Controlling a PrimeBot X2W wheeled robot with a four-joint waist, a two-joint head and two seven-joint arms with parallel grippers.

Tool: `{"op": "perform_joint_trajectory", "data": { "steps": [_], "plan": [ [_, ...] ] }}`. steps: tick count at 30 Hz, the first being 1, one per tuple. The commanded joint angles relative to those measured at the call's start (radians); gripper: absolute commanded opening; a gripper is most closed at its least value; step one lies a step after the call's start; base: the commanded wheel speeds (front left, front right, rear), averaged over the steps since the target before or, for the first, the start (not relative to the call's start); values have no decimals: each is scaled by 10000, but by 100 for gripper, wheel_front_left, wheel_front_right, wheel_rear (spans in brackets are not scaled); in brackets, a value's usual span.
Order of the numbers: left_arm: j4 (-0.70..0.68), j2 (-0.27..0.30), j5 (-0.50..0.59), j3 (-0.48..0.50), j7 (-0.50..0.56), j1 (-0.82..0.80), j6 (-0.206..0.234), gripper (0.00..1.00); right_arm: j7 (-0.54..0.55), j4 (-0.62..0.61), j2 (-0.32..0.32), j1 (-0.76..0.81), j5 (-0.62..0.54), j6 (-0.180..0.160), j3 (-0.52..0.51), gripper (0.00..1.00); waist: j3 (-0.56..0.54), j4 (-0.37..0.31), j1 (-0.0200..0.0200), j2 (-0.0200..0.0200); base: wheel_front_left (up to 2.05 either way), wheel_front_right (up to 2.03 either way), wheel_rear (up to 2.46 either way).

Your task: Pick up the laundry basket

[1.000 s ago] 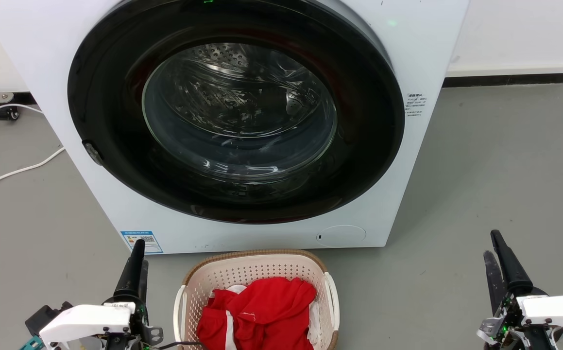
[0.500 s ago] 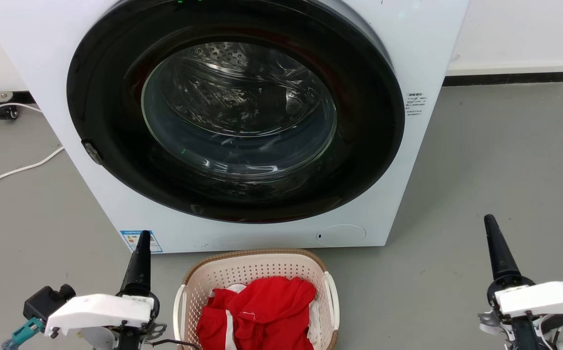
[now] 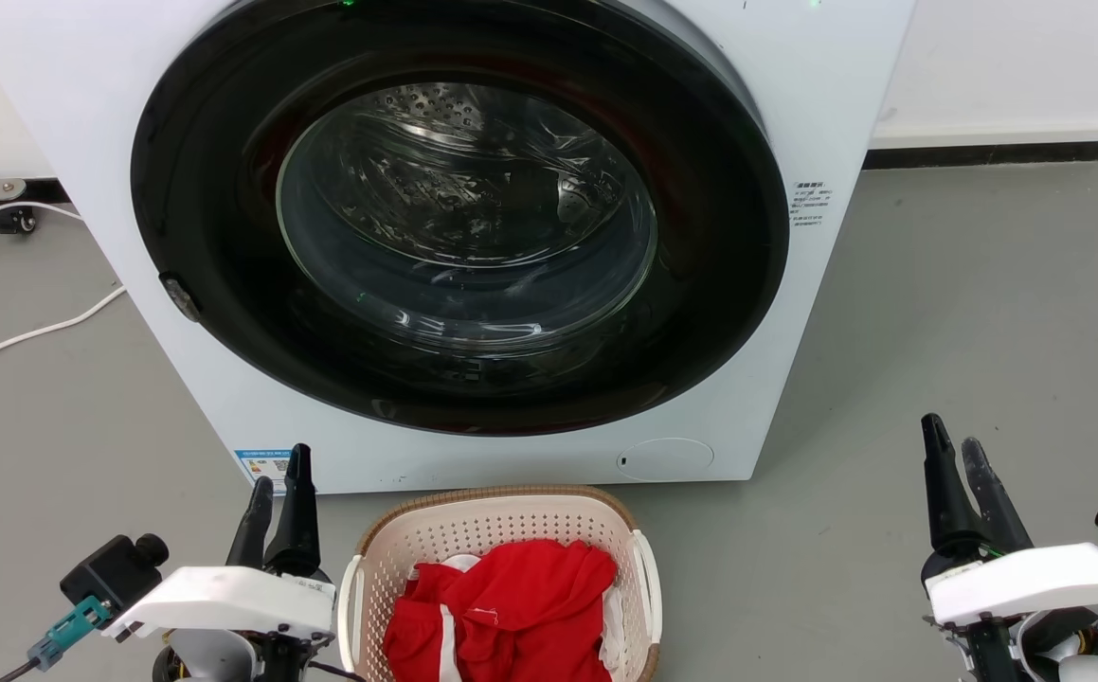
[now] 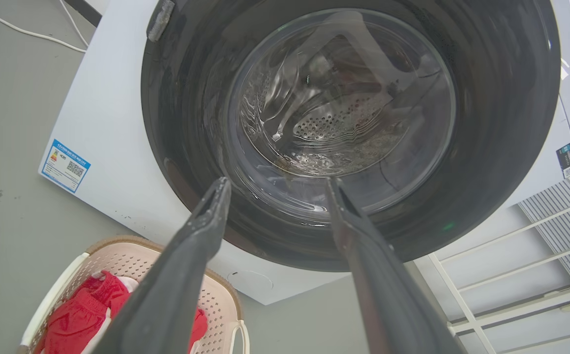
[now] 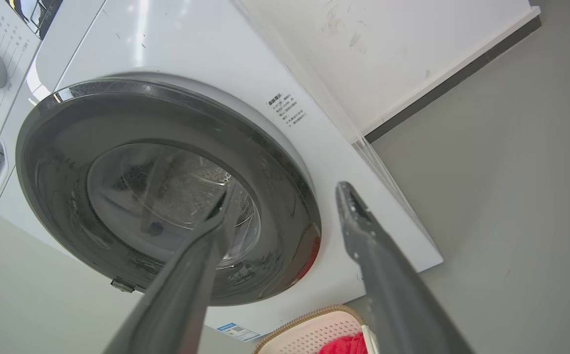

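The laundry basket (image 3: 501, 499) sits on the grey floor just in front of the washing machine, cream and perforated with a brown rim and white side handles. Red clothing (image 3: 511, 606) lies in it. My left gripper (image 3: 281, 471) is open, just left of the basket's left handle, holding nothing. My right gripper (image 3: 950, 437) is open too, well to the right of the basket over bare floor. In the left wrist view my left gripper (image 4: 277, 183) points at the machine door, with the basket (image 4: 132, 260) at lower left. The right wrist view has my right gripper (image 5: 288, 188) and the basket (image 5: 309, 329) at the bottom edge.
A white washing machine (image 3: 776, 114) with a shut round dark glass door (image 3: 463, 218) stands right behind the basket. A white cable (image 3: 27, 333) lies on the floor at the left. A white wall with a dark skirting (image 3: 984, 152) runs at the back right.
Both wrists have turned, so each gripper now shows two spread fingers instead of one. Both grippers have risen slightly but have otherwise hardly moved.
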Motion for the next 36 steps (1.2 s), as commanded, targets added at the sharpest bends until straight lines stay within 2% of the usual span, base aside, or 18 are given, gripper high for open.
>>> {"op": "perform_joint_trajectory", "data": {
  "steps": [1, 9, 36],
  "plan": [
    [-171, 44, 440, -49, -133, -197, 50, 100, -145, -190, -48, 10, -474, 0, 21, 100, -1, 3, 0, 0, 0, 0, 0],
    [-141, 48, 1628, -143, -416, -190, 138, 100, -438, -283, -53, 64, -1747, 0, 66, 100, -2, 7, 0, 0, 0, 0, 0],
    [-13, 56, 4603, -331, -1146, -106, 389, 100, -1152, -580, -67, 218, -4717, 0, 144, 100, 0, -25, 0, 0, 0, 0, 0]
  ]
}}
